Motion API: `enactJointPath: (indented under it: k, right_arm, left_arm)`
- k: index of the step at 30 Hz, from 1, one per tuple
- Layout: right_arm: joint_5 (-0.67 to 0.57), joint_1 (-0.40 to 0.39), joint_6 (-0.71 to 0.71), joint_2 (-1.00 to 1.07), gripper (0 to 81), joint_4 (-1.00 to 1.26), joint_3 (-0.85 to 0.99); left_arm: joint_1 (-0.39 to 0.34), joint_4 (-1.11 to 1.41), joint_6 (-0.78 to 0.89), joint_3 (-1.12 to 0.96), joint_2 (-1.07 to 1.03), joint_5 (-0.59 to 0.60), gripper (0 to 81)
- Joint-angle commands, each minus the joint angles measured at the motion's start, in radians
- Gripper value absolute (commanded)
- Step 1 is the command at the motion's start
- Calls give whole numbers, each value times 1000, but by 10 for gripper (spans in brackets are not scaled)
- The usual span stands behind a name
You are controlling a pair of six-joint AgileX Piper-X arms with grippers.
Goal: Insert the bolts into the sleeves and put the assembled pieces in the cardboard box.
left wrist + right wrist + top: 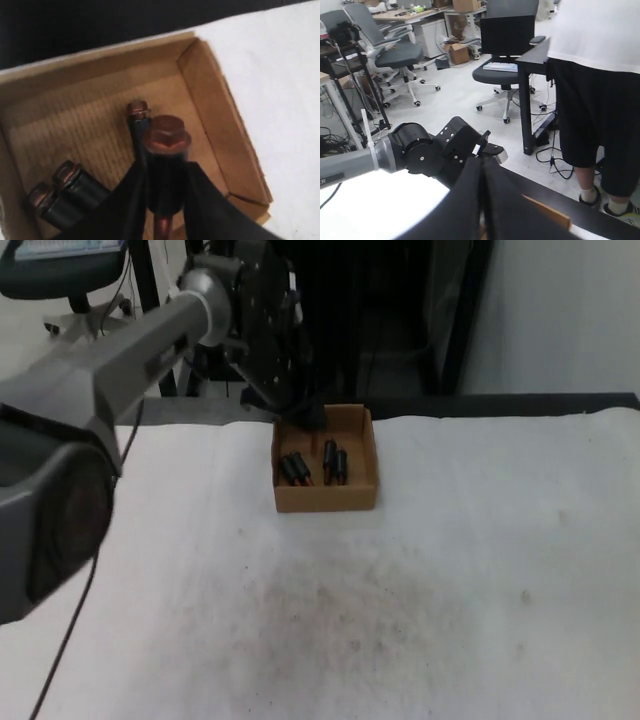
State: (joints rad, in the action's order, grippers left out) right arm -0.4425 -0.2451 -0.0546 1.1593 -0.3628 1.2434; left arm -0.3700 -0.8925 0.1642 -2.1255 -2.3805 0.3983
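A: One assembled piece (166, 165), bolt (167, 139) in sleeve (165, 186): location?
B: Over the cardboard box (220, 125), clamped by its sleeve in the left gripper (166, 180). Right gripper (482, 200): fingers (465, 205) together, empty.
A: Handling?
B: Probably metal: rigid, dense, slick. Hold the sleeve's sides, never the bolt.

In the high view the left arm (130, 360) runs in from 9 o'clock toward 12, wrist bent downward. The left hand (167, 175) points down, both fingers clamped on an assembled piece (167, 142). The right hand (482, 167) has its fingers pressed flat together.
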Motion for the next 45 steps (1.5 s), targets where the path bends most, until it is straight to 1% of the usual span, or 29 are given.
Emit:
enactJointPath:
  k: [1, 4, 6, 10, 12, 14, 16, 17, 18, 23, 24, 25, 27, 28, 30, 32, 34, 37, 40, 42, 45]
  right_arm:
    - [-5, 29, 3, -11, 8, -26, 5]
    - [-5, 45, 3, -11, 8, -38, 5]
    - [-5, 48, 3, -11, 8, -45, 5]
    - [-5, 48, 3, -11, 8, -46, 5]
    - [-5, 48, 3, -11, 8, -46, 5]
    - [-5, 48, 6, -11, 8, -45, 5]
    - [-5, 48, 6, -11, 8, -45, 5]
    - [-5, 48, 6, -11, 8, -45, 5]
    - [-5, 48, 6, -11, 8, -45, 5]
    - [-5, 48, 6, -11, 8, -45, 5]
    - [-5, 48, 6, -11, 8, -45, 5]
    - [-5, 48, 6, -11, 8, -45, 5]
    - [8, 48, 5, -11, 8, -55, 5]
    - [26, 48, 5, -11, 8, -72, 5]
    - [62, 48, 21, -11, 8, -122, 5]
    - [133, 51, 55, -11, 8, -209, 5]
    - [201, 58, 55, -13, 8, -252, -4]
    - [205, 94, 55, -39, 8, -224, -71]
    - [205, 152, 33, -87, 8, -230, -173]
    - [205, 193, 24, -137, 8, -233, -267]
    - [205, 249, 28, -227, 8, -231, -403]
  left_arm:
    - [-2, -46, 0, -51, -8, -4, 2]
    - [-2, -52, -3, -57, -22, -24, 2]
    - [-2, -38, -42, -57, -26, -46, 2]
    - [-2, 0, -68, -57, -26, -41, 10]
    - [-2, 10, -68, -57, -26, -1, 71]
    - [-2, 16, -68, -57, -26, 38, 188]
    - [-2, 19, -68, -57, -26, 37, 305]
    - [-2, 15, -68, -57, -26, 37, 338]
    - [-2, 12, -66, -60, -22, 37, 346]
    - [-2, 9, -33, -70, -7, 26, 340]
    - [-2, 9, -22, -71, -2, 8, 308]
    - [-2, 0, -20, -70, 8, -5, 235]
    - [-2, -32, -27, -70, 31, -29, 29]
    - [-2, -48, -53, -70, 45, -46, 4]
    - [-2, -85, -103, -70, 82, -93, 3]
    - [-2, -138, -164, -70, 127, -157, 3]
    - [-2, -156, -240, -70, 189, -155, 3]
    - [-8, -154, -253, -48, 306, -154, 3]
    - [-22, -151, -281, 7, 438, -159, 3]
    - [-33, -151, -300, 84, 543, -167, 3]
    - [-44, -142, -303, 258, 700, -221, 3]
